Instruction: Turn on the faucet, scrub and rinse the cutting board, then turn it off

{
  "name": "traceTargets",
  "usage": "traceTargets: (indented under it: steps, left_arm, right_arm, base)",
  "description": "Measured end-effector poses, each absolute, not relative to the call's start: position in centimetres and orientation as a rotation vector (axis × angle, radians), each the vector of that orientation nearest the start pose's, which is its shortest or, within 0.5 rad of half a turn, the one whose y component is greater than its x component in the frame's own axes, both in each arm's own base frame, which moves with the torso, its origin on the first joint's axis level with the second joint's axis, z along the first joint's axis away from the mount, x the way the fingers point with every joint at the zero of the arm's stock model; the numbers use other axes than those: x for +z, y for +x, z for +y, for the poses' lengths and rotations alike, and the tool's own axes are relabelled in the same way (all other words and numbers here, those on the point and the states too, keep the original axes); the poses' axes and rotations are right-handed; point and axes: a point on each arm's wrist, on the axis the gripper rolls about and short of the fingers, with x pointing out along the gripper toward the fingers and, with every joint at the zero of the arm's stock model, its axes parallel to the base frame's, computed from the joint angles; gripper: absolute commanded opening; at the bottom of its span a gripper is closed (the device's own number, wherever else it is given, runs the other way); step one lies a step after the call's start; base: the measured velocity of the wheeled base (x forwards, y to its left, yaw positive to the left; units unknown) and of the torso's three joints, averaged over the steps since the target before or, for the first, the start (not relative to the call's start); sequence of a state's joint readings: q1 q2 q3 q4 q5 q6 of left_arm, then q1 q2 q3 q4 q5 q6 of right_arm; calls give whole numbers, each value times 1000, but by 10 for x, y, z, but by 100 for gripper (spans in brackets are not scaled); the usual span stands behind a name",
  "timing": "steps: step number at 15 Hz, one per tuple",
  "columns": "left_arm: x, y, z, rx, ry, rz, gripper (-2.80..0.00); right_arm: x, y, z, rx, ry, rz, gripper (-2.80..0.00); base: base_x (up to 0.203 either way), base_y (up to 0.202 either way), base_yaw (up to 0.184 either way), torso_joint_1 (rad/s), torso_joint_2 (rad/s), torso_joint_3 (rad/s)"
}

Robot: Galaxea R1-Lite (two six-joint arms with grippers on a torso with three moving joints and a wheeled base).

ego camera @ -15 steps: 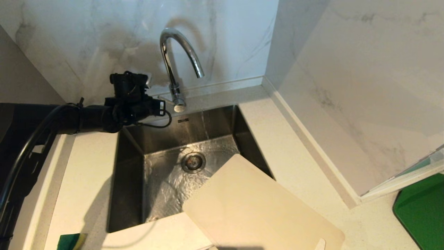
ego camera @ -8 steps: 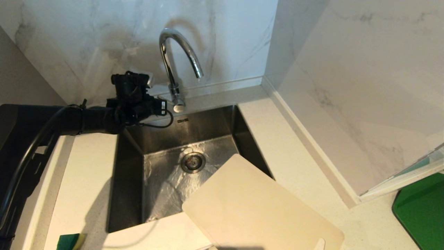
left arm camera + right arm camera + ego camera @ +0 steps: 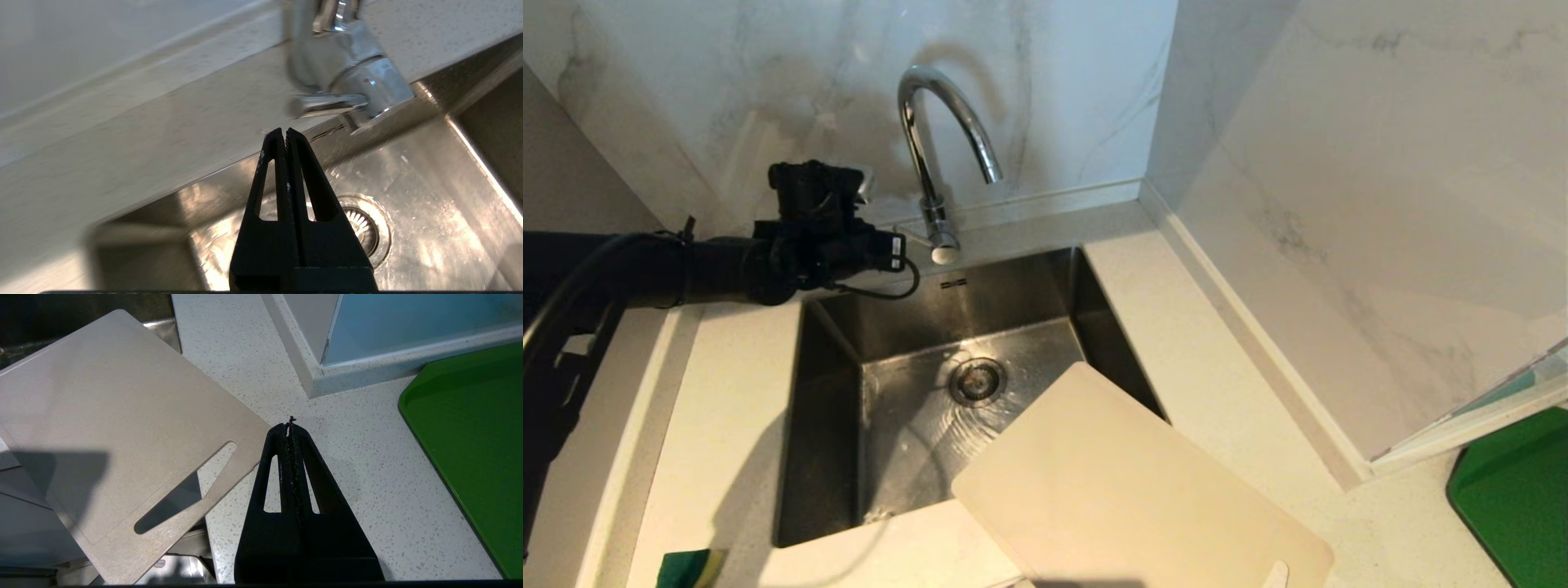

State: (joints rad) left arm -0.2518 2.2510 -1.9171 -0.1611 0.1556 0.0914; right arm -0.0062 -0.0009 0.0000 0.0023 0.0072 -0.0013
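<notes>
Marble walls and pale counter (image 3: 727, 392) surround you; your left claw (image 3: 284, 131), pressed together, sits just short of the faucet (image 3: 347, 81) lever.

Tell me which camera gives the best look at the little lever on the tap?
The left wrist view: the faucet's lever shows close up, just beyond the shut left gripper. The head view shows it only as a thin stub beside the faucet base. The right wrist view misses it entirely.

Head camera overlooks the sink (image 3: 817, 425); wrist cameras look close along claws.
</notes>
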Motion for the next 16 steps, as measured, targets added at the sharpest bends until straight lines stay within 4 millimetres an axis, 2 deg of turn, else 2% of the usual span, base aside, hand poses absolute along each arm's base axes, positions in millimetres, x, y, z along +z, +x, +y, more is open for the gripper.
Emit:
traceTargets:
  steps: [4, 6, 8, 11, 16]
  left_arm:
    - [267, 425, -105, -104, 166, 189, -280]
    - [290, 394, -97, -109, 190, 195, -280]
    - [302, 356, -90, -118, 210, 227, -280]
    - [303, 297, -75, -119, 229, 281, -280]
    - [272, 207, -30, -52, 202, 343, -280]
  right_arm:
    - [75, -23, 0, 1, -1, 1, -280]
    - [75, -23, 0, 1, -1, 1, -280]
    - [75, -23, 0, 1, -1, 1, -280]
    - [75, -23, 0, 0, -1, 2, -280]
    - [75, -23, 0, 1, -2, 2, -280]
  base:
    - [0, 0, 0, 0, 0, 0]
    - [0, 0, 0, 0, 0, 0]
    - [0, 0, 0, 0, 0, 0]
    - [0, 0, 0, 0, 0, 0]
    - [0, 0, 0, 0, 0, 0]
